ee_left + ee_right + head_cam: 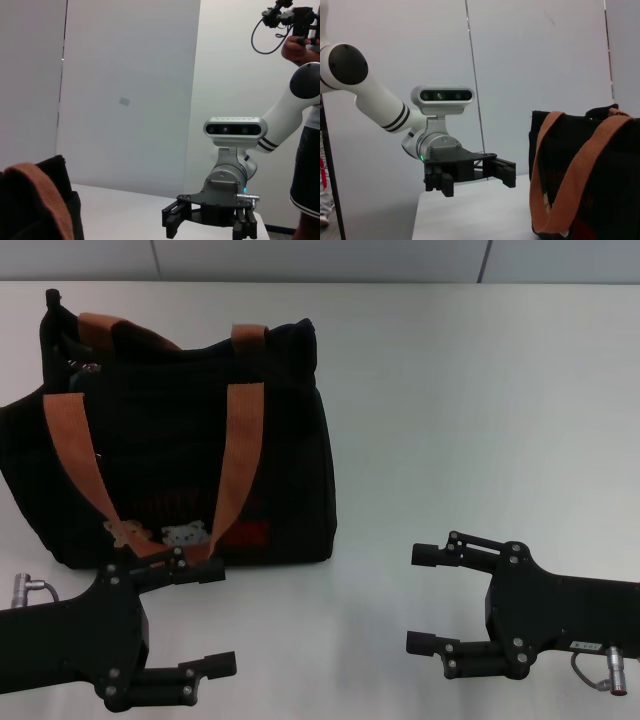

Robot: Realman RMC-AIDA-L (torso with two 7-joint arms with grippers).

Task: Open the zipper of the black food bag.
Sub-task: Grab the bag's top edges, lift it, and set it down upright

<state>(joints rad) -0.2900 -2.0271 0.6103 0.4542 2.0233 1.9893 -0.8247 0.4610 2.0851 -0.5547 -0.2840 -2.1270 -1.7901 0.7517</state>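
The black food bag (170, 450) stands upright on the left of the white table (480, 410), with two orange-brown strap handles (235, 470), bear patches and red lettering low on its front. Its zipper (190, 348) runs along the top edge, and a small silvery glint (88, 367) shows near the far-left end. My left gripper (215, 618) hovers open just in front of the bag's bottom edge, touching nothing. To the right of the bag, well apart from it, my right gripper (412, 600) is open too. The right wrist view shows the bag (600, 190) and the left gripper (475, 180).
A bare white tabletop spreads to the right of and behind the bag, with a pale wall (320, 258) at the back. In the left wrist view a corner of the bag (65, 200) and the right gripper (206, 227) show, and a person (306, 175) stands at the edge.
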